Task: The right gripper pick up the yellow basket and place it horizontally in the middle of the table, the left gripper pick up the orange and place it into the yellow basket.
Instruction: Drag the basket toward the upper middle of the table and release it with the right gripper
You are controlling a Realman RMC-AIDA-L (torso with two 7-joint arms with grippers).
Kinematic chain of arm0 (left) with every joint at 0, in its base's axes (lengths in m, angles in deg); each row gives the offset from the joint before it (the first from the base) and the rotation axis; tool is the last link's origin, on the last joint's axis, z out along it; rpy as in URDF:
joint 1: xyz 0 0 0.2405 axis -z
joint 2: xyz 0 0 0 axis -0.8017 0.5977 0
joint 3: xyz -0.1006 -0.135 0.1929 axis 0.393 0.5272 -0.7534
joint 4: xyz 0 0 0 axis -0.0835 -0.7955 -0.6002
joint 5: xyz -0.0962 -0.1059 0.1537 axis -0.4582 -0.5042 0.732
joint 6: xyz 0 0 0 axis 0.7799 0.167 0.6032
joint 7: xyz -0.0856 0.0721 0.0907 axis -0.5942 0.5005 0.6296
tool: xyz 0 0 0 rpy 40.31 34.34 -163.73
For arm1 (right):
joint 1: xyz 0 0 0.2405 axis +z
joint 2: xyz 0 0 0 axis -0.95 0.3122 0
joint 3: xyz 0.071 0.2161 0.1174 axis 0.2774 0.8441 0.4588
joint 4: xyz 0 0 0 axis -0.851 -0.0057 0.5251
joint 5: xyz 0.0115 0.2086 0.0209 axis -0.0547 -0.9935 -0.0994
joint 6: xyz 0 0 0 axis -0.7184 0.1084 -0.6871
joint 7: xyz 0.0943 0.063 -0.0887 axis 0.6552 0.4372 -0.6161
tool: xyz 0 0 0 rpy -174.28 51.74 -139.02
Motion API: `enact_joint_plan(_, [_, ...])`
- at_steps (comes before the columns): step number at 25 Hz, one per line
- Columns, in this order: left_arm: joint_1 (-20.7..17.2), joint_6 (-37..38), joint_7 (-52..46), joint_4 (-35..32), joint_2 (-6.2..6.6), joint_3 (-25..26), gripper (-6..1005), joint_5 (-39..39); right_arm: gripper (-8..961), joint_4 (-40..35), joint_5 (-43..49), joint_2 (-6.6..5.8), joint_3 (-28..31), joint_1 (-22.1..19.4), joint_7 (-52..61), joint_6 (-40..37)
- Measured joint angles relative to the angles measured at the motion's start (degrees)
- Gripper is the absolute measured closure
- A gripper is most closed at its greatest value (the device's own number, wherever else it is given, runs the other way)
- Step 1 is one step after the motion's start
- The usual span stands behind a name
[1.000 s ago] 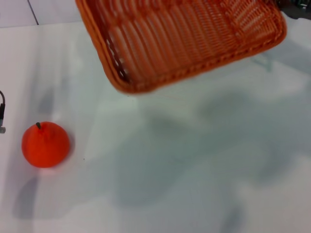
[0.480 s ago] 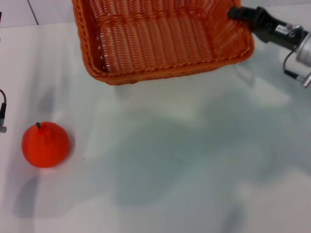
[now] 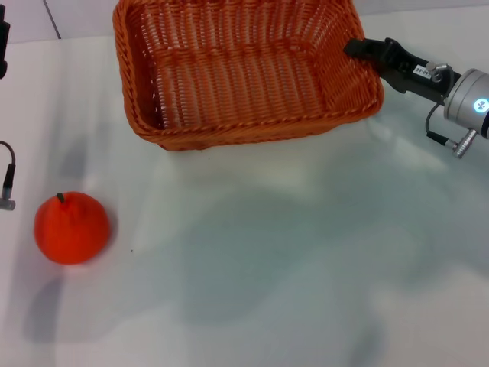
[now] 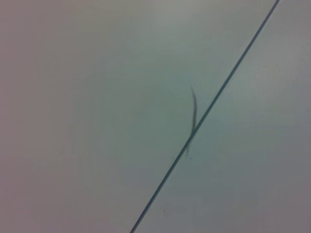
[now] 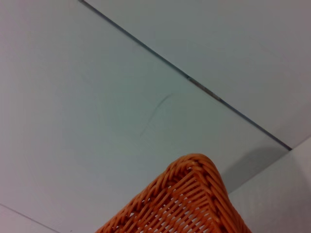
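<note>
The yellow basket (image 3: 237,73), an orange-brown woven one, lies level and open side up at the far middle of the white table (image 3: 290,252). I cannot tell whether it rests on the table or hangs just above it. My right gripper (image 3: 361,50), with a blue-white light on its wrist, reaches in from the right and is shut on the basket's right rim. A corner of the basket (image 5: 194,194) shows in the right wrist view. The orange (image 3: 71,227) sits on the table at the near left, apart from the basket. Of my left gripper (image 3: 3,38) only a black sliver shows at the far left edge.
A cable plug (image 3: 6,200) of the left arm hangs at the left edge just above the orange. The left wrist view shows only a pale surface with a dark seam (image 4: 204,111).
The basket has swung from tilted to level and dropped lower over the far middle of the table. The right gripper came into view holding its rim. The orange has not moved.
</note>
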Motion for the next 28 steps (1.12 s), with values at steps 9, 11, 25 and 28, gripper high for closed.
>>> enact_joint_plan(9, [0.0, 0.0, 0.0, 0.0, 0.00, 0.0, 274, -0.1, 757, 1.4, 0.7, -0.10, -0.7, 0.1, 0.0, -2.1])
enact_joint_plan(11, [0.1, -0.1, 0.0, 0.0, 0.00, 0.0, 274, -0.2, 749, 1.4, 0.7, -0.14, -1.1, 0.2, 0.0, -2.1])
enact_joint_plan(25, [0.1, -0.4, 0.0, 0.0, 0.00, -0.3, 272, 0.2, 620, 1.5, 0.5, -0.27, -1.6, 0.0, 0.0, -1.9])
enact_joint_plan(28, [-0.3, 0.3, 0.0, -0.1, 0.06, -0.5, 272, 0.2, 502, 1.1, 0.4, -0.36, -1.0, -0.5, 0.0, -1.7])
